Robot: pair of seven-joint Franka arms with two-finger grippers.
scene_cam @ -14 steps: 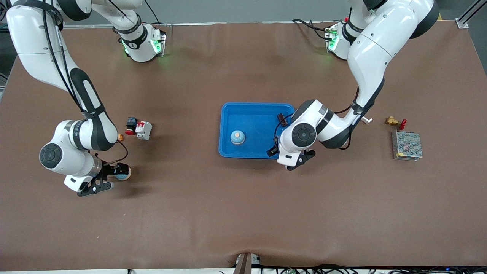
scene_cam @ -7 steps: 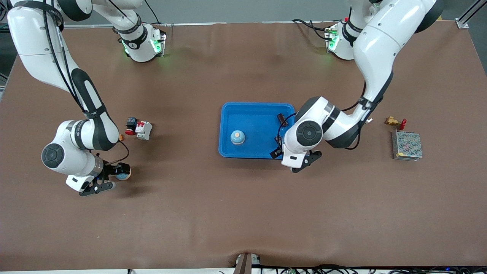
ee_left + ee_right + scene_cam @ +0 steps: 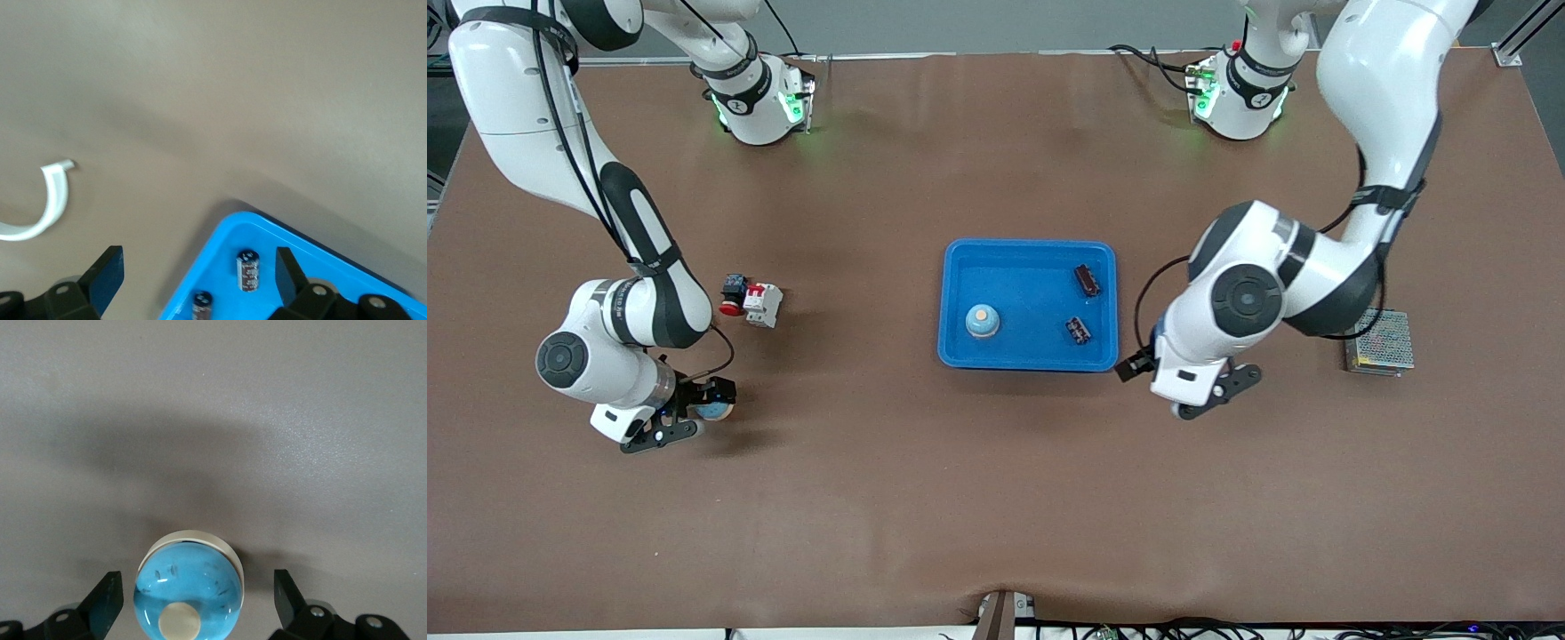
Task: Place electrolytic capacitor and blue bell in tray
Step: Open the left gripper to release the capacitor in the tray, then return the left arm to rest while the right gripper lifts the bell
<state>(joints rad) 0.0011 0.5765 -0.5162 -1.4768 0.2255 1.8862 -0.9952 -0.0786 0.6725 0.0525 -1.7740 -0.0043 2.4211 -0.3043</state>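
At nine o'clock in the front view, the right arm bends down from its base to a low wrist, and the right gripper (image 3: 694,416) stands with its fingers wide apart around a blue bell (image 3: 715,408) on the brown table (image 3: 996,498), not touching it; the right wrist view shows that bell (image 3: 189,587) between the spread fingertips (image 3: 107,600). Just toward one o'clock of that wrist lie a red push button (image 3: 733,295) and a white circuit breaker (image 3: 763,304), close beside each other.

At the centre sits the tray (image 3: 960,267). It holds a second blue bell (image 3: 982,320) at its eight o'clock part and two electrolytic capacitors, one (image 3: 1086,279) at two o'clock and one (image 3: 1078,331) at four o'clock.

At four o'clock of the tray the left arm folds over, and the left gripper (image 3: 1214,391), spread wide and empty, hangs over bare table just off the tray's corner. Open table runs along the whole six o'clock edge. A metal mesh box (image 3: 1383,342) lies at three o'clock.
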